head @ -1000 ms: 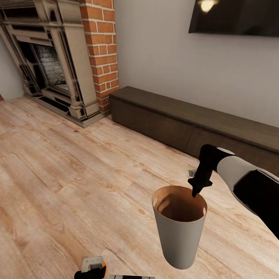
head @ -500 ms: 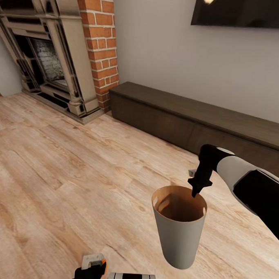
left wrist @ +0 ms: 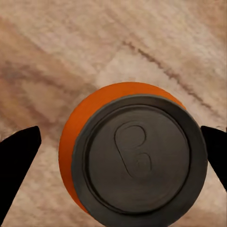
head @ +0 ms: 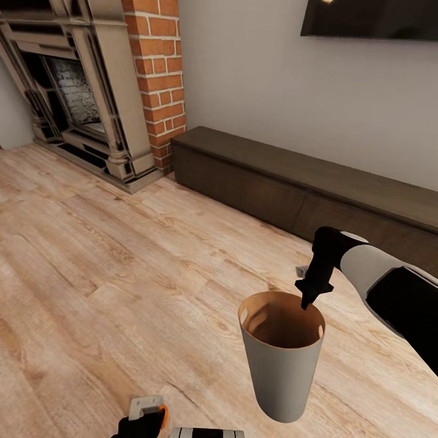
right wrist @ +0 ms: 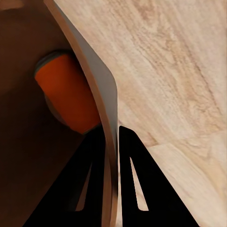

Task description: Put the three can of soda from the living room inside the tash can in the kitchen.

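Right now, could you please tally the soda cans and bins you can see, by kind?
Orange soda cans: 3 (one in the left claw, two inside the bin)
Bins: 1 (trash can, held by the right claw)
Total: 4

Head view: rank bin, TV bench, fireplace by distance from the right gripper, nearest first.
1. Trash bin: right gripper pinches its rim.
2. Dark TV bench: along the wall, behind the gripper.
3. Fireplace: far left corner, beside the brick column.
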Available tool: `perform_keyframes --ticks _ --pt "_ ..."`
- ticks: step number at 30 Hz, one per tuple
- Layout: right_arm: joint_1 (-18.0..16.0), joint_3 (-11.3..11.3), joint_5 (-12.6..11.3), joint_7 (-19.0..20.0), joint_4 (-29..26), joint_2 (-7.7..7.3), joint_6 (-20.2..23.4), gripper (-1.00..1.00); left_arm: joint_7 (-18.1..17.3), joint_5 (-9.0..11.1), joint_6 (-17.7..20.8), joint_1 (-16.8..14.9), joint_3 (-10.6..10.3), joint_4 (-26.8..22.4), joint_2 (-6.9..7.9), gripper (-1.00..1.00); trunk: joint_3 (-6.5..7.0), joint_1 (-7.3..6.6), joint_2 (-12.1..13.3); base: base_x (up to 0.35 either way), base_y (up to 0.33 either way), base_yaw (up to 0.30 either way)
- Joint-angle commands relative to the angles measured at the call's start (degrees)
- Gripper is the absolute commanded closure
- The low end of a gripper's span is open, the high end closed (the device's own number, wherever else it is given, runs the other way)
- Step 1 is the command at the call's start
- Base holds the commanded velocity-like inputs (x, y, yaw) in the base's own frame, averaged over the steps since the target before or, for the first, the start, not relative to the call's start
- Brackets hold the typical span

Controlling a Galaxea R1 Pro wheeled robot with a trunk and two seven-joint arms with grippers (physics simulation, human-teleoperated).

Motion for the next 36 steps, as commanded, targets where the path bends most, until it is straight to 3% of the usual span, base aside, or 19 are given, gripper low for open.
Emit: perform_keyframes --ticks 1,24,30,36 --pt "0.0 -0.78 -0.51 0.45 0.01 0.01 0.5 1.0 0.01 0.01 0.0 -0.01 0.02 0.0 0.0 1.0 0.0 0.0 0.0 0.0 0.0 0.0" --pt "0.04 -0.74 -0.51 0.39 0.01 0.02 0.5 1.0 0.08 0.02 -0.01 0.04 -0.13 0.06 0.09 1.0 0.0 0.0 0.0 0.0 0.0 0.0" --pt "0.08 1.55 -0.6 0.44 0.01 0.07 0.5 1.0 0.11 0.06 0.07 0.04 -0.14 0.07 0.09 1.0 1.33 -0.16 0.08 0.0 0.0 0.0" --pt "0.09 2.12 -0.66 0.45 0.01 0.04 0.5 1.0 0.34 0.09 0.08 0.04 -0.14 0.12 0.09 1.0 2.66 -0.31 0.16 0.0 0.0 0.0"
